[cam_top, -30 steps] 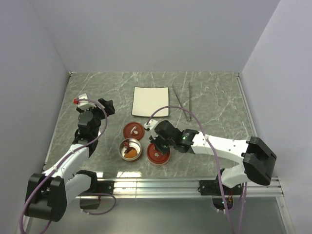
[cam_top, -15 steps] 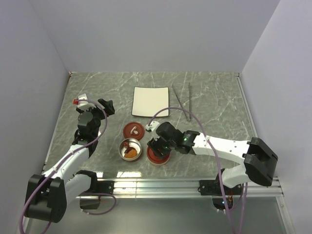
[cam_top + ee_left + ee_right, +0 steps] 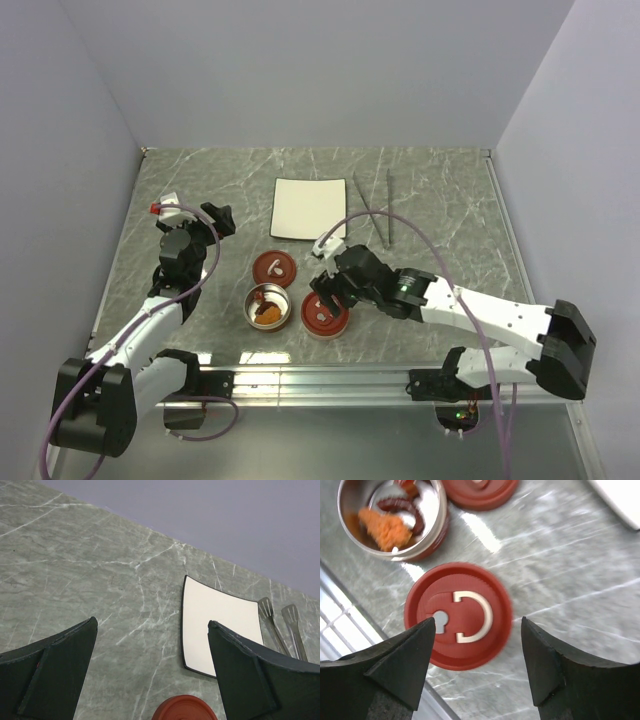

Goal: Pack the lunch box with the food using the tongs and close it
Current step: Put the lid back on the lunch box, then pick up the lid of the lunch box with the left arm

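Right gripper [image 3: 476,624] is hanging with jaws spread wide, gripping nothing, directly over a red lid [image 3: 457,617] lying flat at lower centre of the top view; lunch box [image 3: 249,306] is standing open just left of that lid, food [image 3: 382,526] lying inside it; second red lid [image 3: 273,266] is lying just above the box; tongs [image 3: 389,208] are lying right of the white plate [image 3: 310,207], upper centre; left gripper [image 3: 152,625] is hovering wide and empty at left.

no readable text, no labels, no brands, no numbers or signs anywhere
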Tool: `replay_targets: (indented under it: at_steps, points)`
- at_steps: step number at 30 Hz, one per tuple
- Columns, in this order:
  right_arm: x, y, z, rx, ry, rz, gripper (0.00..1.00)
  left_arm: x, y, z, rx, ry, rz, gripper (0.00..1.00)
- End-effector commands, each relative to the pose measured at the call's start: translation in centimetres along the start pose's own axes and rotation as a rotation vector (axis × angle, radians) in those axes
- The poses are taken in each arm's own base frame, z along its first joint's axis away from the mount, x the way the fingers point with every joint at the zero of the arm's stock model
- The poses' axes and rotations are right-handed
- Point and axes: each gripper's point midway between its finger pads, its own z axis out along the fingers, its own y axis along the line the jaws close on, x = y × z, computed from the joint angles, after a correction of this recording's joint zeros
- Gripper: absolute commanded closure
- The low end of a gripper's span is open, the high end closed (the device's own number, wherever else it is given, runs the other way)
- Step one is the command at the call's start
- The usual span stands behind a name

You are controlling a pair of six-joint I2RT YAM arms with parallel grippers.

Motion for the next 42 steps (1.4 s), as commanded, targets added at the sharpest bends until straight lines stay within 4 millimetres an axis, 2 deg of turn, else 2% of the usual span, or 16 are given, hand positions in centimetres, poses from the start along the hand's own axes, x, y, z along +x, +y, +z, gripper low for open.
replay_targets:
  at_steps: [1, 5, 9, 11, 16, 17, 19, 20, 23, 24, 26, 32, 34, 35, 38, 42]
  points:
    - [-4.1, -1.8, -2.7, 0.102, -0.139, 0.006, 0.23, -1.3, -0.7, -0.1, 0.029, -0.046, -0.019, 0.01]
    - [-6.9, -3.6, -4.6, 0.188, -0.257, 0.032, 0.20, -1.2, -0.7, -0.1, 0.031, -0.044, -0.017, 0.00]
    - [-9.0, -5.5, -4.7, 0.234, -0.329, 0.066, 0.18, -1.2, -0.8, -0.1, 0.038, -0.044, -0.011, 0.01]
    - [-9.8, -7.3, -4.1, 0.257, -0.357, 0.103, 0.19, -1.1, -1.1, -0.1, 0.054, -0.040, -0.008, 0.00]
    - [-9.9, -11.3, -2.0, 0.275, -0.362, 0.184, 0.18, -0.5, -1.9, 0.2, 0.105, -0.013, 0.016, 0.01]
    - [-9.9, -12.7, -2.0, 0.305, -0.369, 0.203, 0.18, -0.5, -2.5, 0.2, 0.135, -0.012, 0.021, 0.01]
    - [-9.6, -14.0, -1.6, 0.322, -0.364, 0.222, 0.18, 0.1, -3.1, 0.2, 0.163, 0.002, 0.042, 0.01]
    - [-9.8, -15.6, -1.9, 0.349, -0.385, 0.245, 0.19, 0.1, -3.6, 0.2, 0.187, 0.005, 0.050, 0.01]
    - [-10.0, -17.6, -2.4, 0.356, -0.439, 0.285, 0.19, 0.9, -5.0, 0.2, 0.234, 0.031, 0.092, 0.01]
    - [-9.7, -19.2, -2.8, 0.383, -0.450, 0.310, 0.19, 1.8, -5.8, 0.2, 0.264, 0.057, 0.116, 0.01]
    - [-9.3, -20.8, -3.2, 0.398, -0.478, 0.342, 0.19, 2.7, -7.2, 0.1, 0.321, 0.086, 0.152, 0.01]
    - [-7.9, -22.3, -3.1, 0.369, -0.497, 0.354, 0.19, 7.7, -11.9, -0.7, 0.506, 0.239, 0.282, 0.04]
    - [-7.2, -22.8, -3.1, 0.364, -0.500, 0.364, 0.20, 9.1, -12.2, -0.4, 0.492, 0.272, 0.344, 0.04]
    - [-7.2, -22.7, -3.0, 0.356, -0.504, 0.365, 0.20, 10.0, -13.2, -1.0, 0.519, 0.289, 0.380, 0.04]
    - [-7.3, -22.2, -2.9, 0.310, -0.524, 0.358, 0.20, 12.0, -14.3, -1.7, 0.527, 0.342, 0.423, 0.05]
    - [-6.9, -21.9, -2.7, 0.284, -0.530, 0.354, 0.20, 12.7, -13.8, -1.9, 0.465, 0.351, 0.424, 0.05]
